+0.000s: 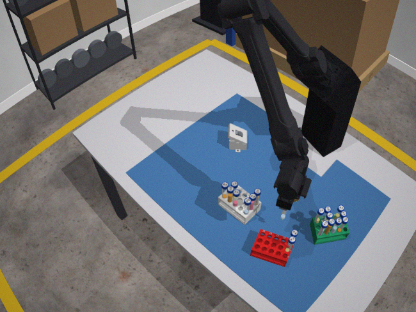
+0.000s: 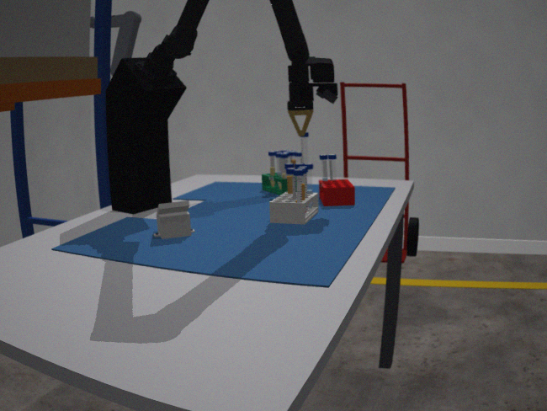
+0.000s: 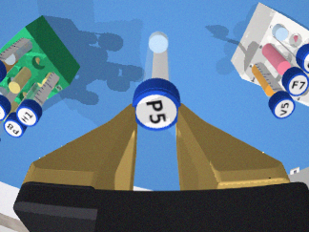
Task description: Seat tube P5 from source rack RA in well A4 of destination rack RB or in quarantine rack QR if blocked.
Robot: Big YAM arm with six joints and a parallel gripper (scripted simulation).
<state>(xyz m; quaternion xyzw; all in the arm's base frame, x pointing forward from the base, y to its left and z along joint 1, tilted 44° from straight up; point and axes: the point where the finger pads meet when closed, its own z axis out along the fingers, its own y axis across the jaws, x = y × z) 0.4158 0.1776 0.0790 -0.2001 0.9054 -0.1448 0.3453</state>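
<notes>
My gripper point(image 1: 283, 208) point(image 2: 302, 129) point(image 3: 156, 114) is shut on tube P5 point(image 1: 283, 216) point(image 2: 304, 145) point(image 3: 155, 112), gripping it just under its blue-rimmed cap. The tube hangs upright, its tip clear above the blue mat point(image 1: 188, 174) point(image 2: 247, 248) point(image 3: 127, 6). It is in the gap between the green rack RA point(image 1: 331, 237) point(image 2: 266, 181) point(image 3: 47, 37) and the white rack RB point(image 1: 240, 218) point(image 2: 287, 213) point(image 3: 256, 31). The red rack QR point(image 1: 269, 252) point(image 2: 337, 194) lies in front of it. Several capped tubes stand in RA and RB.
Two tubes stand at one end of QR; one reads P4 point(image 1: 294, 233). The grey DONE box point(image 1: 237, 137) point(image 2: 172, 219) stands on the mat away from the racks. The arm's black base block stands at the table's back.
</notes>
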